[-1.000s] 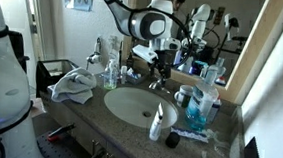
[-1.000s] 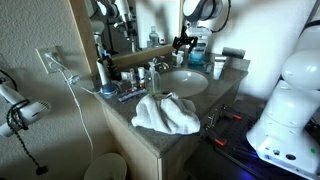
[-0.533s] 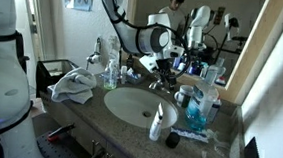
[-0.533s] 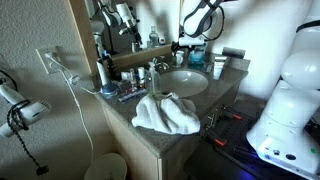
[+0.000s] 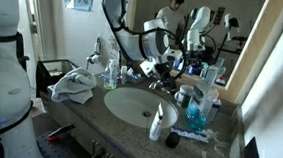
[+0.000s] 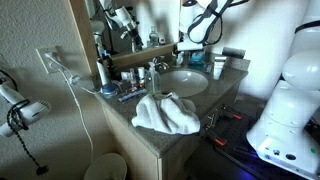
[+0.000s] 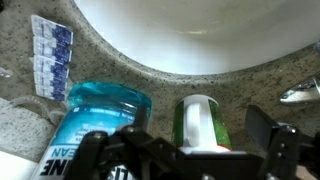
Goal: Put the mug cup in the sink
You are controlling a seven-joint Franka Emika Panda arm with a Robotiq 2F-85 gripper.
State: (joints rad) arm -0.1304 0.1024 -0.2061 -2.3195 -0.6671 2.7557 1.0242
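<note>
The mug stood on the counter just beside the bottle, near the sink, below the spread, empty gripper; it looked light, rigid, slick and breakable, best pinched across its wall.

White sink, speckled brown-grey countertop, bottle of bright blue liquid at seven o'clock, green-and-white container at six, blue-and-white striped packet at ten
</note>
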